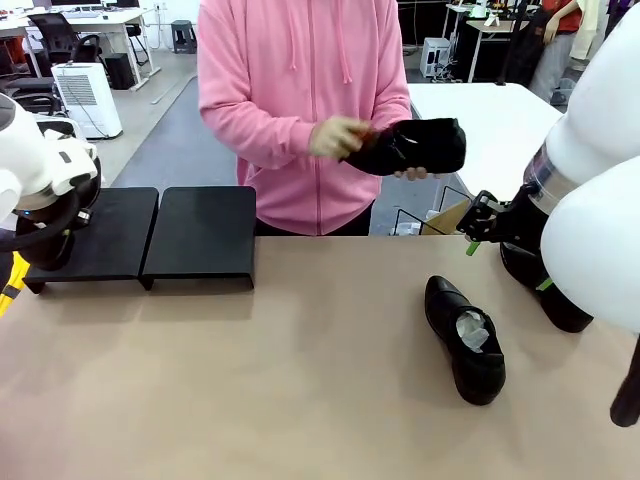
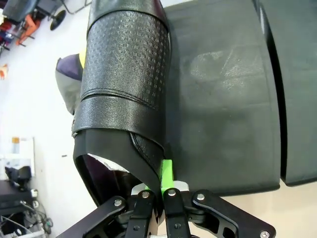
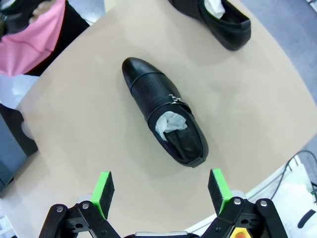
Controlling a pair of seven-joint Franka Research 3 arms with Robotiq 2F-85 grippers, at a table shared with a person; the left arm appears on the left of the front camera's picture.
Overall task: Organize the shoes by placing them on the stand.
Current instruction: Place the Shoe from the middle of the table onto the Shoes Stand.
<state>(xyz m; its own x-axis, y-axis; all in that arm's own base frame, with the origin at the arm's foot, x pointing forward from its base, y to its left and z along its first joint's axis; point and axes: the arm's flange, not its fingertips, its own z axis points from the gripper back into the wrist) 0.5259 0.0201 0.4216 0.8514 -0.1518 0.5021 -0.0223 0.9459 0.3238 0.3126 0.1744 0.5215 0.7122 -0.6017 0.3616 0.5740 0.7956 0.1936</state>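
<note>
In the left wrist view my left gripper (image 2: 161, 186) is shut on the heel rim of a glossy black shoe (image 2: 124, 74), which hangs beside the matte-black stand (image 2: 223, 99). The stand's two platforms (image 1: 205, 235) sit at the table's far left. My right gripper (image 3: 161, 191) is open above a second shoe (image 3: 163, 116) with white paper inside, lying on the table (image 1: 465, 338). A third shoe (image 3: 213, 20) lies beyond it, partly behind my right arm (image 1: 545, 290). The person in a pink hoodie holds a fourth shoe (image 1: 415, 148) in one hand and brushes it with the other.
The tan table (image 1: 300, 380) has open room in the middle and front. My left arm (image 1: 40, 170) stands beside the stand's left platform (image 1: 110, 235). A white table (image 1: 490, 120) stands behind at the right.
</note>
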